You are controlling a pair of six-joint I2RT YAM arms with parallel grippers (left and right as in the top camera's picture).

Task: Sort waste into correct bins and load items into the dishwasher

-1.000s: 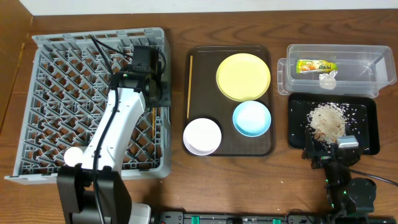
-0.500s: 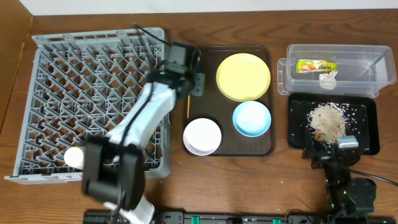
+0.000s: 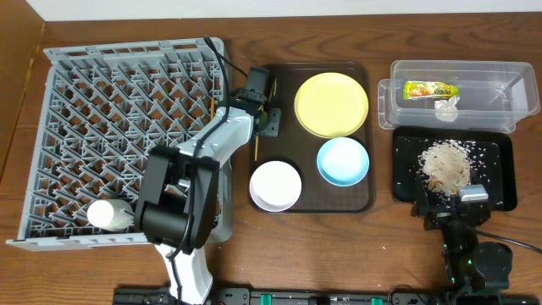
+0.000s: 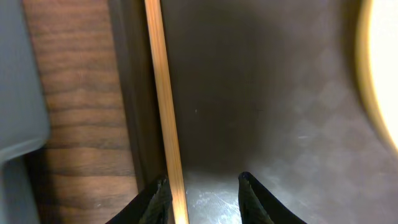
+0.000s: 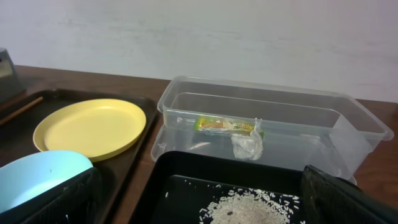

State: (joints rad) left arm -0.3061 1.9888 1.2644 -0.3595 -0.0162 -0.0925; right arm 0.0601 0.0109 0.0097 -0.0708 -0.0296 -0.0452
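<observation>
**Left gripper (image 4: 205, 200) spread over a chopstick on the serving tray**

The chopstick (image 4: 163, 93) lies flat along the left wall of the serving tray (image 4: 267, 93). Its long axis runs front to back on the table (image 4: 81, 93), parallel to the near side of the dish rack (image 3: 93, 127). It passes between the open fingers (image 4: 252, 198), close against one of them and not pinched. Bare tray floor stretches right to the yellow plate (image 4: 382, 74), and a strip of table separates tray and rack. The right gripper (image 5: 199, 186) sits low with its fingers wide apart by the black tray (image 5: 180, 168) of rice (image 5: 249, 204). The wrapper (image 5: 227, 126) lies in the clear tub (image 5: 348, 118) — its print is too small to read.
</observation>
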